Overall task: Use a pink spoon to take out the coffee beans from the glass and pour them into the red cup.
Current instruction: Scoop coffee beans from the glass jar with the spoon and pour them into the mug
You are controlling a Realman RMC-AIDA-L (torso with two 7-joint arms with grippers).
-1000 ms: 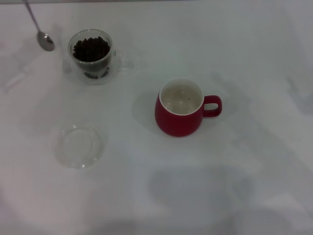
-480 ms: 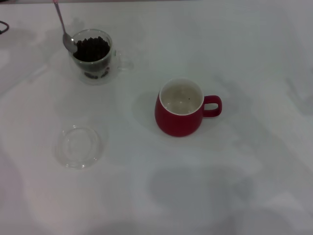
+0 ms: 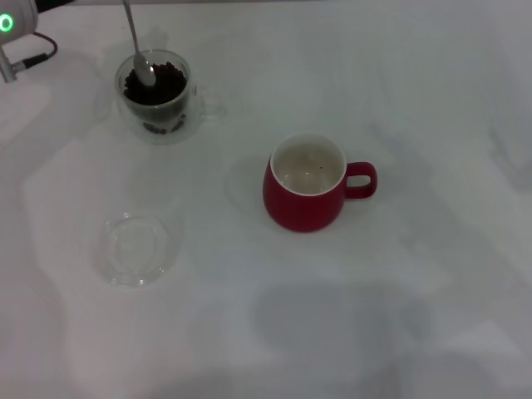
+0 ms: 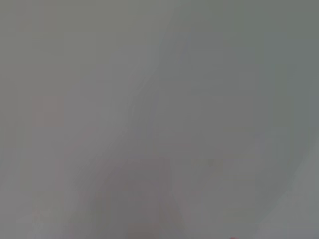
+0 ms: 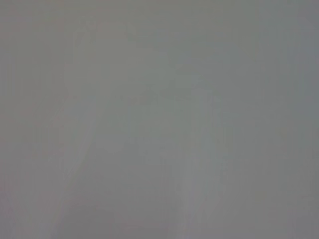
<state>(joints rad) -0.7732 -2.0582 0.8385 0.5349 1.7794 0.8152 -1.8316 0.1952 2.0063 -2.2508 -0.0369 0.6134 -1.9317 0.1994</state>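
The glass [image 3: 160,120] stands at the far left of the white table, filled with coffee beans [image 3: 165,83]. The pink spoon [image 3: 143,70] hangs steeply into it, its metal bowl just over the beans, left of the glass's middle. Its neck runs up out of the top edge, so the pink handle and whatever holds it are out of view. A white piece of my left arm with a green ring light [image 3: 8,25] shows at the top left corner. The red cup [image 3: 303,204] stands upright near the middle, handle to the right, with one dark speck inside. My right arm is out of view.
A shallow clear round dish [image 3: 137,249] lies on the table at the near left. The white table [image 3: 399,316] stretches around the cup. Both wrist views show only a blank pale surface.
The spoon has moved right, from beside the glass's left to over its rim and above the beans. A piece of the left arm has come into view at the top left.
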